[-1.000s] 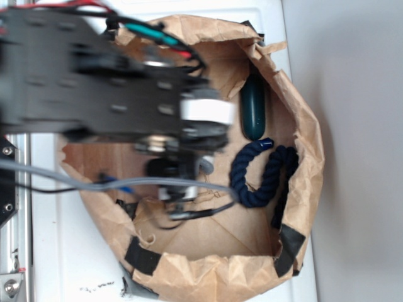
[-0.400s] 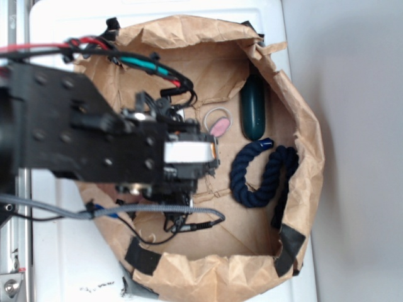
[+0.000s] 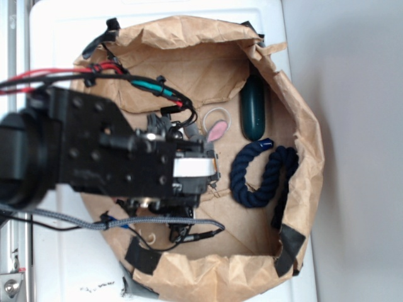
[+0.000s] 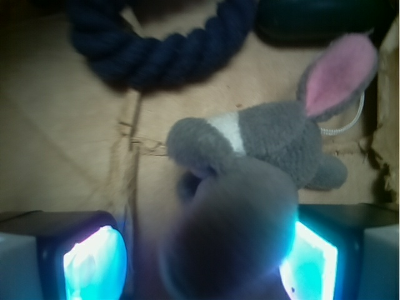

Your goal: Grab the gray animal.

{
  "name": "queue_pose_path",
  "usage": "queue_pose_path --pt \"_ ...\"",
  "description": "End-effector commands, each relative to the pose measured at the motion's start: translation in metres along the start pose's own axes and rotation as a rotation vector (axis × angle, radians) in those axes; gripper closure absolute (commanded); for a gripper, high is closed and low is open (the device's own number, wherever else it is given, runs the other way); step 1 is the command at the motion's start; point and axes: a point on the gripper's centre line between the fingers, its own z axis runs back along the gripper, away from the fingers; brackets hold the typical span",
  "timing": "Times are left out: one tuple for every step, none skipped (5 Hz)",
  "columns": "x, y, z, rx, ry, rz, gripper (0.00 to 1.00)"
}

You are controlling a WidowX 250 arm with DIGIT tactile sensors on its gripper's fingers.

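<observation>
While the small gray plush bunny [image 4: 250, 147] with the pink-lined ear lies on the creased brown cardboard floor [image 4: 69, 131] at the centre of the wrist frame, it is straddled by the black WidowX gripper [image 4: 200, 250], whose two glowing cyan finger pads [image 4: 94, 259] are seen at the lower left and lower right corners. The pads are held apart, and a blurred gray lobe of the toy fills the gap between them; whether either pad touches the plush cannot be told, so the gripper is judged released rather than clamped. In the exterior frame only the pink ear [image 3: 217, 131] and the thin white key ring loop [image 3: 216, 114] are shown past the arm, near the centre of the crumpled brown paper enclosure [image 3: 302, 113]. The dark navy rope ring [image 4: 162, 37] is seen along the upper edge of the wrist frame, near the bunny but not touching it, and the dark green oblong object [image 3: 254, 108] is set upright in the upper right of the enclosure. A weak pinch is judged the chief risk: if only the soft lobe is caught, the toy could be squeezed out as the pads close. The loop could also be snagged on a torn cardboard flap when the bunny is lifted.
</observation>
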Motion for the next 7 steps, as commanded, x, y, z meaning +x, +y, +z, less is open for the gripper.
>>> queue_pose_path --pt "0.005 -0.007 0.005 -0.010 -0.092 -0.009 1.00" --pt "0.016 -0.013 0.022 -0.065 -0.093 0.043 1.00" --pt "0.031 -0.020 0.057 -0.111 -0.030 0.102 1.00" --pt "0.031 -0.012 0.090 -0.132 0.024 0.084 1.00" --pt "0.019 -0.002 0.126 -0.152 0.030 0.017 1.00" --pt "0.017 0.002 0.150 -0.131 -0.009 0.053 1.00" --pt "0.019 0.007 0.158 -0.112 -0.044 0.044 1.00"
